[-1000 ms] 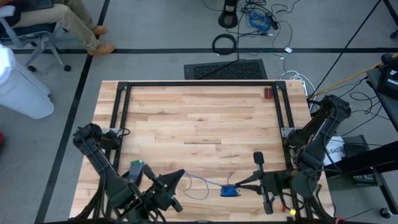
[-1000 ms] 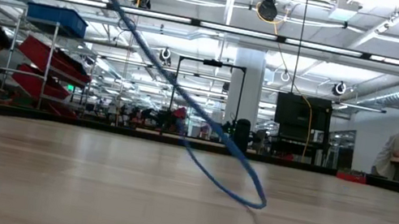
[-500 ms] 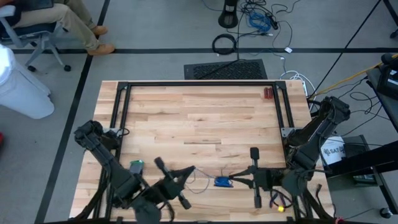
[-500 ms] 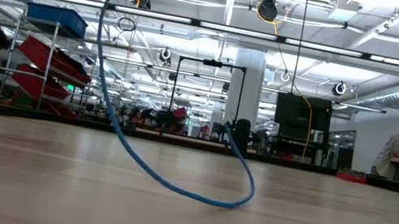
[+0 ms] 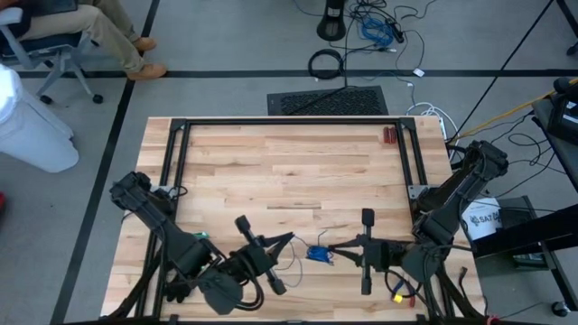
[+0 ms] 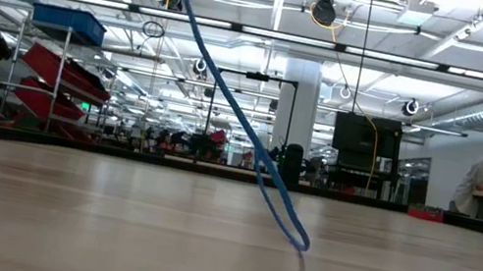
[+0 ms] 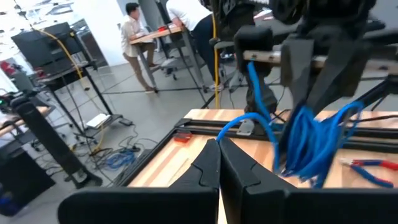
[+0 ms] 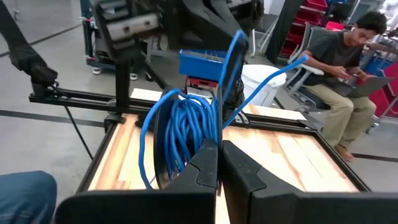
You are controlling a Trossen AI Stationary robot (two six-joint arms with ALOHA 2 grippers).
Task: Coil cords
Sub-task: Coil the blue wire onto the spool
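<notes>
**Both jaws pinch the cord**

Right gripper (image 5: 332, 247) has its jaws closed on the blue cord (image 5: 317, 255) bundle, held above the desk (image 5: 289, 171) near its front edge. Left gripper (image 5: 287, 240), jaws also closed, pinches the cord's thin tail just beside it. In the low view one loop touches the desk.

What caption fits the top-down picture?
Both shut grippers, left gripper and right gripper, hold the blue cord over the wooden table.
</notes>
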